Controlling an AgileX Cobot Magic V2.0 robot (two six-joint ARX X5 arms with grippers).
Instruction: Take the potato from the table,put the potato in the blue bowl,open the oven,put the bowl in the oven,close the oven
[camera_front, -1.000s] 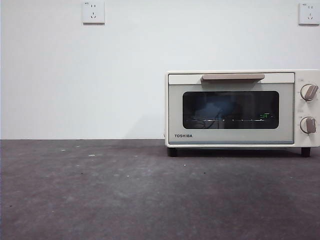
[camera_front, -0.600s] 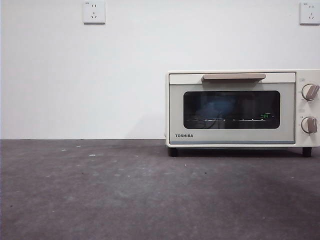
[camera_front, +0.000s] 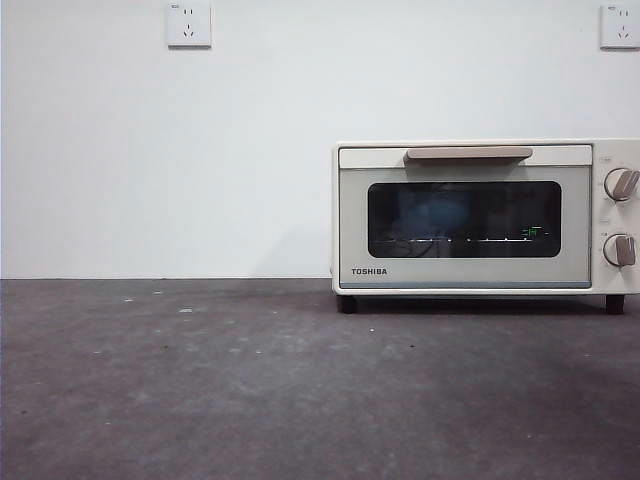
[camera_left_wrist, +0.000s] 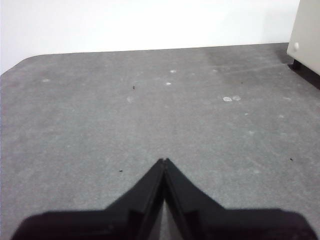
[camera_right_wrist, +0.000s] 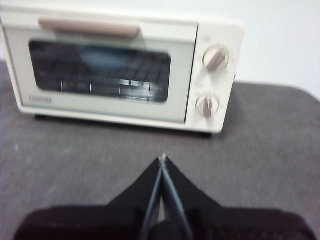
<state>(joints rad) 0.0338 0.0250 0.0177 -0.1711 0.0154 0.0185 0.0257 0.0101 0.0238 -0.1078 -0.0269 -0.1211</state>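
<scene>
Oven (camera_front: 485, 218): stands on the table (camera_front: 250, 390) at about 3 o'clock in the front view, door shut, beige bar handle (camera_front: 468, 153) across the top of the door. Through the dark glass window (camera_front: 463, 219) a dim blue shape sits on the wire rack; too murky to tell more. Potato cannot be made out. Two knobs (camera_front: 620, 184) stacked at the oven's right end.

Right gripper (camera_right_wrist: 163, 161): black jaws pressed together, tips meeting, nothing between them. Hangs above bare table, facing the oven front at 12 o'clock, well apart from it.

Left gripper (camera_left_wrist: 163, 161): jaws likewise closed tip to tip, gripping nothing, over speckled table; only a corner and one foot of the oven show at about 2 o'clock.

Two wall sockets (camera_front: 188, 24) on the white wall at 11 and 2 o'clock.
</scene>
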